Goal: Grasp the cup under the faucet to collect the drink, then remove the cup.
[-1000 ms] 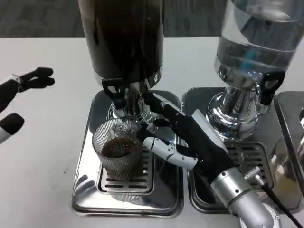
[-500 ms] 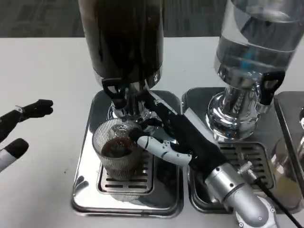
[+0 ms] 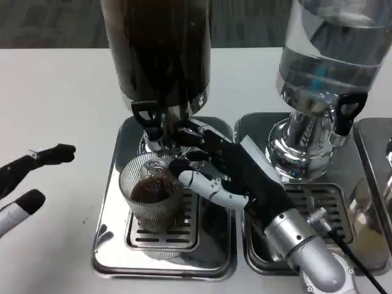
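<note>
A ribbed clear cup (image 3: 150, 199) holding dark drink stands on the grated drip tray (image 3: 110, 245), right under the black faucet (image 3: 149, 116) of the dark drink dispenser (image 3: 160, 49). My right hand (image 3: 226, 168) reaches in from the right with its fingers spread. The white thumb (image 3: 199, 184) lies against the cup's right rim, and the black fingers (image 3: 184, 153) curve behind the cup near the faucet stem. They have not closed around the cup. My left hand (image 3: 27, 177) hovers at the left edge over bare table, with its fingers apart and nothing in them.
A clear water dispenser (image 3: 324, 55) with its own black faucet (image 3: 346, 110) stands to the right on a second drip tray (image 3: 318, 196). Another glass (image 3: 367, 208) shows at the far right edge. White table (image 3: 61, 79) lies open on the left.
My left hand has dropped toward the near edge of the table. My right hand has moved slightly left, closer around the cup. The cup has not moved.
</note>
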Controlling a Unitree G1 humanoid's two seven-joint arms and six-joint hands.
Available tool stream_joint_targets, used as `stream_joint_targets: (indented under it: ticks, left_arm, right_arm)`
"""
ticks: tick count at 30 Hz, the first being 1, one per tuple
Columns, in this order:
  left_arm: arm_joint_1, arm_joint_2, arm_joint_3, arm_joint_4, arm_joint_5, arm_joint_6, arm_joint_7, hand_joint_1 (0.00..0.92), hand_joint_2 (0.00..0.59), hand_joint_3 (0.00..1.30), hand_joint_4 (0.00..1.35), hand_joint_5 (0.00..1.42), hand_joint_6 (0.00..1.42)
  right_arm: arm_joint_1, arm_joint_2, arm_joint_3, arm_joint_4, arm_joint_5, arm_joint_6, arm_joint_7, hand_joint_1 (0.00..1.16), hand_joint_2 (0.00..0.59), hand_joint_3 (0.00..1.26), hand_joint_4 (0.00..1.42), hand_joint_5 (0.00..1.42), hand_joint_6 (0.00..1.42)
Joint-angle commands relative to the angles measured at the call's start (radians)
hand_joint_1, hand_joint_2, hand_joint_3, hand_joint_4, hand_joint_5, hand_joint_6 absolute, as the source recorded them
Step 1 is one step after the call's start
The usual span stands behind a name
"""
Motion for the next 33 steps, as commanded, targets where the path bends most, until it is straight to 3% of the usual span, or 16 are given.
stream_joint_targets:
  ticks: [1,33]
  left_arm:
    - [-0.009,0.022,-0.009,0.013,0.009,-0.012,0.010,0.000,0.035,0.26,0.23,0.18,0.11]
    - [-0.019,0.027,-0.018,0.027,0.004,-0.002,0.002,0.000,0.035,0.25,0.23,0.17,0.12]
  right_arm:
    - [0.009,0.003,-0.004,-0.007,0.003,-0.024,-0.011,0.50,0.232,0.18,0.24,0.19,0.24]
    - [-0.046,0.025,0.007,0.076,0.024,-0.023,0.050,0.52,0.246,0.21,0.20,0.16,0.21]
